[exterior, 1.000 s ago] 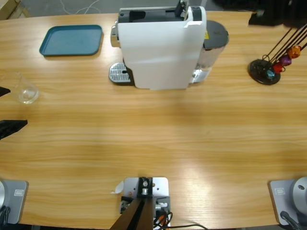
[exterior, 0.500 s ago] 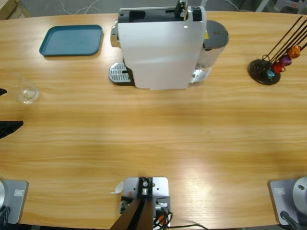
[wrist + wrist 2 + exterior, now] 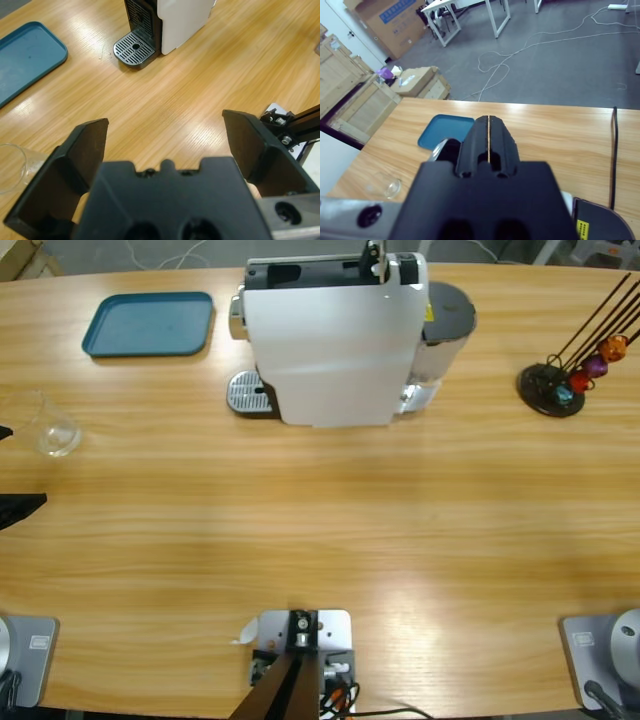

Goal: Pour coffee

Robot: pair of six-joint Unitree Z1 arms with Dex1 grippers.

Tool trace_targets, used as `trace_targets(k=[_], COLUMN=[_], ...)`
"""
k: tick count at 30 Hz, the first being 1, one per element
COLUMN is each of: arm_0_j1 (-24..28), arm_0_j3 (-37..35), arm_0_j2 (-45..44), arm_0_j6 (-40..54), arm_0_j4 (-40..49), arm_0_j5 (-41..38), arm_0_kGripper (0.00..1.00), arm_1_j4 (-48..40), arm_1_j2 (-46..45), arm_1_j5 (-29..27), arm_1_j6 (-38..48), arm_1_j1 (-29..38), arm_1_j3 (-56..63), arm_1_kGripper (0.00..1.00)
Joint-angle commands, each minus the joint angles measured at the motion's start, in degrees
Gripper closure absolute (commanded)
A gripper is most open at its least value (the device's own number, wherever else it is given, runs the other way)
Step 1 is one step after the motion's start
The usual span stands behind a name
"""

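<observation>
— Where's the glass tumbler (image 3: 55, 429)?
— At the left edge of the high view, on the table (image 3: 330, 520), a little below the middle height of the upper half. It shows again at the lower left edge of the left wrist view (image 3: 11, 167) and small at the lower left of the right wrist view (image 3: 385, 187). Whether it holds any coffee I cannot tell; it looks clear.

— And the left pincer (image 3: 170, 145)?
— Its jaws stand wide apart with nothing between them. The tumbler lies just beside the jaw at the left of that view, apart from it. In the high view only black tips show at the left edge (image 3: 18, 508), one level with the tumbler, one below it.

— The right pincer (image 3: 489, 135)?
— Jaws pressed together, gripping nothing, held above the table and looking over it toward the room.

— What else is on the table?
— A teal tray (image 3: 150, 324) at the upper left, well above the tumbler. Right of it, top centre, a white coffee machine (image 3: 335, 335) with a round metal drip grate (image 3: 248, 392) at its lower left. At the far right, a black capsule stand (image 3: 560, 380) with coloured capsules (image 3: 590, 368) on thin rods.
</observation>
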Motion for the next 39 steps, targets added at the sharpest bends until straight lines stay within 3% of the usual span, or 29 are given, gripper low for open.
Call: trace_targets(k=[1, 6, 39], arm_0_j1=[0.2, 0.2, 0.2], arm_0_j3=[2.4, 2.4, 2.8], arm_0_j2=[-1.1, -0.8, -2.8], arm_0_j6=[-1.0, -1.0, -2.5], arm_0_j4=[0.7, 0.6, 0.7], arm_0_j5=[-0.1, -0.1, 3.5], arm_0_kGripper=[0.009, 0.009, 0.004], arm_1_j4=[-0.7, -0.7, -2.6], arm_1_j2=[4.0, 4.4, 22.8], arm_1_j5=[1.7, 1.3, 2.4], arm_1_j6=[4.7, 7.3, 9.0], arm_1_j1=[7.4, 10.1, 10.0], arm_1_j3=[-0.3, -0.3, 1.1], arm_1_kGripper=[1.0, 1.0, 1.0])
